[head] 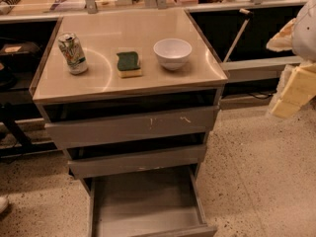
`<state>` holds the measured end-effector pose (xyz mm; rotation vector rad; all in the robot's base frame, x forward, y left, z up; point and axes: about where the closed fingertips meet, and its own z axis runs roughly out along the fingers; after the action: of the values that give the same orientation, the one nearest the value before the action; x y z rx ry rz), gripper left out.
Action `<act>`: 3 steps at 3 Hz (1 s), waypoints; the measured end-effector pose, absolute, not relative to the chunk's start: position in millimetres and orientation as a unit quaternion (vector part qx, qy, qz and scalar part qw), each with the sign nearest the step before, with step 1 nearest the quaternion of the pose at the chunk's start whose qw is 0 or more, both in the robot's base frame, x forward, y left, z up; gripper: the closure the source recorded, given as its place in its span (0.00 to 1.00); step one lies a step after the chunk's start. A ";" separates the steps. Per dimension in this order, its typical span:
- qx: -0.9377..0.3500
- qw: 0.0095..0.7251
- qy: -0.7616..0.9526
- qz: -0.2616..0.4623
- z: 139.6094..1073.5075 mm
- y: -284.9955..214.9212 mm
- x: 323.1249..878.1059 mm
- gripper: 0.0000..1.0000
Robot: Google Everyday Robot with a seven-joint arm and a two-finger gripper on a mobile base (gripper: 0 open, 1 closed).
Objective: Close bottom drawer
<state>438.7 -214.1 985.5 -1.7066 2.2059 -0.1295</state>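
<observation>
Gripper: at the right edge, well apart from the cabinet, touching nothing; how far open cannot be told. Three drawers counted. The bottom drawer stands pulled out. Worktop carries one can, one sponge, one bowl.

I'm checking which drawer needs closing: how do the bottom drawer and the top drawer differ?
The bottom drawer is pulled far out, its bare inside showing; the top drawer is nearly in. The top drawer's front has white scratches; none show on the bottom drawer. Both are grey and handleless. The gripper hangs at the right, away from both.
</observation>
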 end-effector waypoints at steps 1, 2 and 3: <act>-0.602 0.174 0.778 -0.046 985.5 -214.1 438.7 0.42; -0.602 0.174 0.778 -0.046 985.5 -214.1 438.7 0.65; -0.602 0.174 0.778 -0.046 985.5 -214.1 438.7 0.96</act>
<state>438.7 -214.1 985.5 -1.7066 2.2058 -0.1296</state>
